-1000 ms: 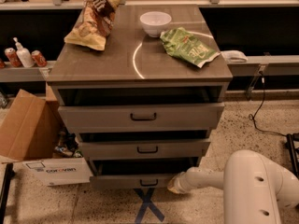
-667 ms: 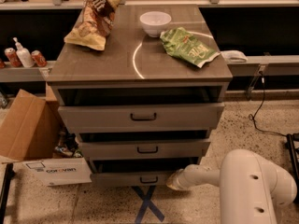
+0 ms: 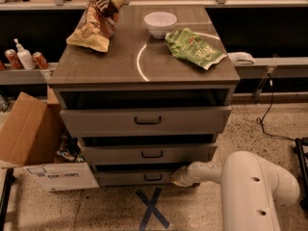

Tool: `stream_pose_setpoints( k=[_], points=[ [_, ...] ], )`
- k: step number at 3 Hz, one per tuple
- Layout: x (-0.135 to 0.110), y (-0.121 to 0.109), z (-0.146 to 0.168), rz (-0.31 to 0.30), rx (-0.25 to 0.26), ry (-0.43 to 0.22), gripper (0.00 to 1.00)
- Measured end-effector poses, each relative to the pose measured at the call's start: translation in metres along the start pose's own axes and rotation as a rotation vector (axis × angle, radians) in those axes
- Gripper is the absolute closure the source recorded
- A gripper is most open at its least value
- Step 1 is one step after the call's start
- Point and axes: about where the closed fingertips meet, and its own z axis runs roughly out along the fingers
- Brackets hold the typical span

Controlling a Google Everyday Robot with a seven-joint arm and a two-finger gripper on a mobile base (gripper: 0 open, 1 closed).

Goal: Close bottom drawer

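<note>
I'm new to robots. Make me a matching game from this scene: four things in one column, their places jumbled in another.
Things
1. white bowl
2. green bag
3. cardboard box
4. gripper

Places
A. on the floor, left of the cabinet
B. at the bottom drawer's right end
C. cabinet top, back middle
D. cabinet top, right side

Pairs: 1-C, 2-D, 3-A, 4-B

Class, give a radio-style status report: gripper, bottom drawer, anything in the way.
Gripper low, at right end of bottom drawer. Drawer looks slightly out, dark gap above its front. Cardboard box sits to its left, off its path.
</note>
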Motion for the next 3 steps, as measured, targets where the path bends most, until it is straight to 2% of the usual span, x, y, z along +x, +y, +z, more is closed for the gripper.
stream_pose_setpoints(
  k=[1, 2, 3],
  points=[
    [0.001, -0.003, -0.006, -0.010, -0.006, 0.001, 1.00],
    [0.010, 0.022, -0.028, -0.062, -0.065, -0.012, 1.00],
    [0.026, 0.059, -0.063, -0.131, -0.124, -0.047, 1.00]
  ],
)
